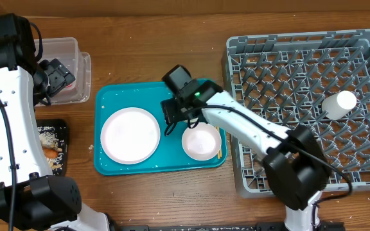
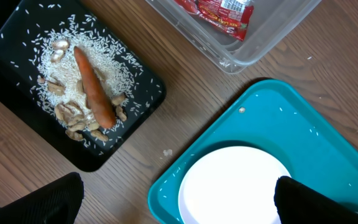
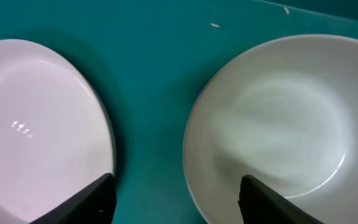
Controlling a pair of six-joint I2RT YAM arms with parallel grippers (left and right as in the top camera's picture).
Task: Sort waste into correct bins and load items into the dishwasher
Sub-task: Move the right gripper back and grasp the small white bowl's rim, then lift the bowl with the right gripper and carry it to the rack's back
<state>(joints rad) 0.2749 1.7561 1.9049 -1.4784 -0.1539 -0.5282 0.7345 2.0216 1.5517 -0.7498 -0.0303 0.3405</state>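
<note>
Right gripper point(image 3: 176, 202) fingers point(image 3: 89, 202) are held apart astride the bowl point(image 3: 278, 124) rim at nine o'clock, seemingly for pinching it

Table point(image 1: 172, 58): teal tray point(image 1: 108, 96), rack point(image 1: 300, 38), tub point(image 1: 66, 48), black tray point(image 1: 61, 126)

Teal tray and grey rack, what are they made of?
The teal tray looks like smooth, slightly glossy plastic: even colour, rounded moulded rim. The grey rack seems to be matte moulded plastic too, judging by its thin lattice and pegs.
</note>
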